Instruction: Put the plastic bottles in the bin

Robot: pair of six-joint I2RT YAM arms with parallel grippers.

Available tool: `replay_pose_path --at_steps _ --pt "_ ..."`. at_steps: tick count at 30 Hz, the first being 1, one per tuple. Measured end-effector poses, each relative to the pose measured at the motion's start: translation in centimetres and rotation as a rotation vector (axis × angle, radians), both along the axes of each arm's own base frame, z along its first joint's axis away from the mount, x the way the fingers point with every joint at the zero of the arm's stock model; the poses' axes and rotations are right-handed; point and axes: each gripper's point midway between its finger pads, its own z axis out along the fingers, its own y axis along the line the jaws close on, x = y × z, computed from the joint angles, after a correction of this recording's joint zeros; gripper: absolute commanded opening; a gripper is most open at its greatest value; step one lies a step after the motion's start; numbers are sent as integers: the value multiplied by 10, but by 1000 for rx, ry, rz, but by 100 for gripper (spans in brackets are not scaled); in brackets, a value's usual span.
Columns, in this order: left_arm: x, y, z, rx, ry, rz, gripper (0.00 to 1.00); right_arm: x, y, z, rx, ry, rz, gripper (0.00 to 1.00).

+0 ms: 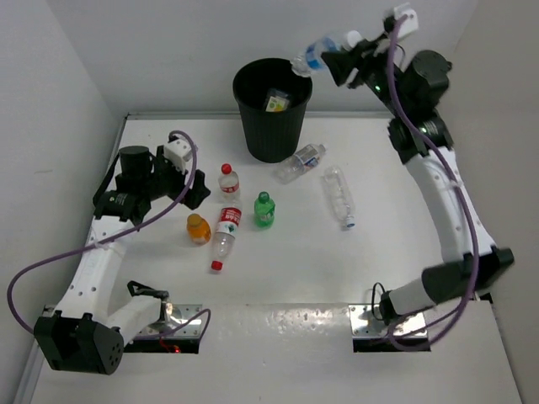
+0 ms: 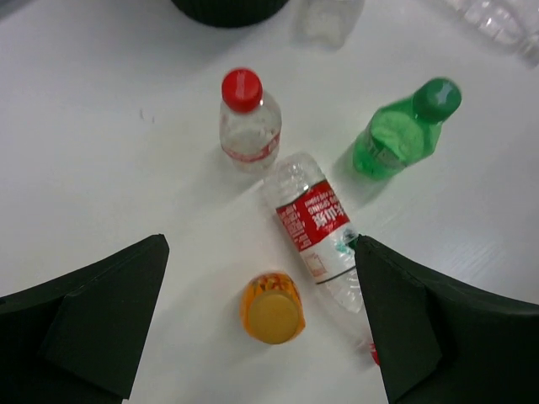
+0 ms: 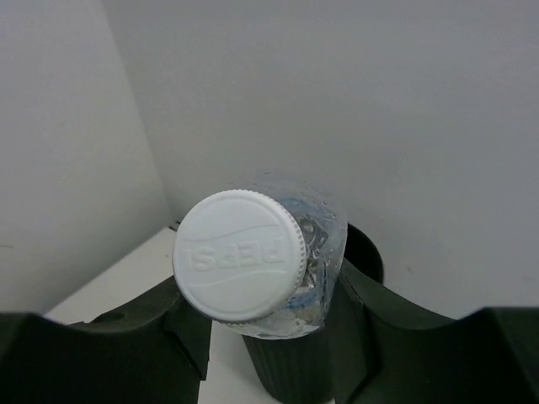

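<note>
My right gripper (image 1: 335, 61) is shut on a clear blue-labelled bottle (image 1: 313, 55) and holds it in the air over the right rim of the black bin (image 1: 269, 126). In the right wrist view its white cap (image 3: 240, 265) faces the camera between the fingers, with the bin (image 3: 312, 370) below. A yellow-labelled bottle (image 1: 275, 102) lies inside the bin. My left gripper (image 1: 190, 188) is open above the table. In the left wrist view the orange bottle (image 2: 271, 307) stands between the open fingers (image 2: 101, 324), below them.
An upright red-capped bottle (image 1: 228, 181), a lying red-labelled bottle (image 1: 223, 235), a green bottle (image 1: 265, 209) and the orange bottle (image 1: 198, 227) cluster left of centre. Two clear bottles (image 1: 301, 162) (image 1: 338, 195) lie right of the bin. White walls enclose the table.
</note>
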Motion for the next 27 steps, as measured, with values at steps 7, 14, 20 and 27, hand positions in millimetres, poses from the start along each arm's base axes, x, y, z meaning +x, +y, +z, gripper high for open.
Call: replay_pose_path --at_steps 7,14,20,27 --pt "4 6 -26 38 28 0 100 94 85 -39 27 62 82 16" --pt "18 8 -31 42 8 14 100 145 138 -117 -32 164 74 16" --pt "29 12 -47 52 21 37 100 145 161 -142 -94 187 63 100" --pt "44 9 -77 45 67 25 100 141 172 -141 -100 173 35 100"
